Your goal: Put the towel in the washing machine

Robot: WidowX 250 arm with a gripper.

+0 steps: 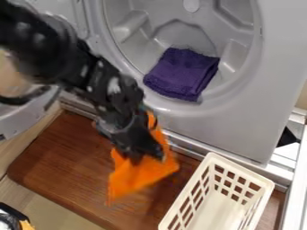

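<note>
- Apparently pinches orange towel (139,174) in gripper (148,157), over wooden board (57,152).
- Shows purple towel (182,74) inside washing machine (240,128).
- Has grasp done; needs lifting across to drum (141,45), then letting go.

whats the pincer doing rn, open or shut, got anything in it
Pincer: closed on the orange towel, which hangs from it.
</note>
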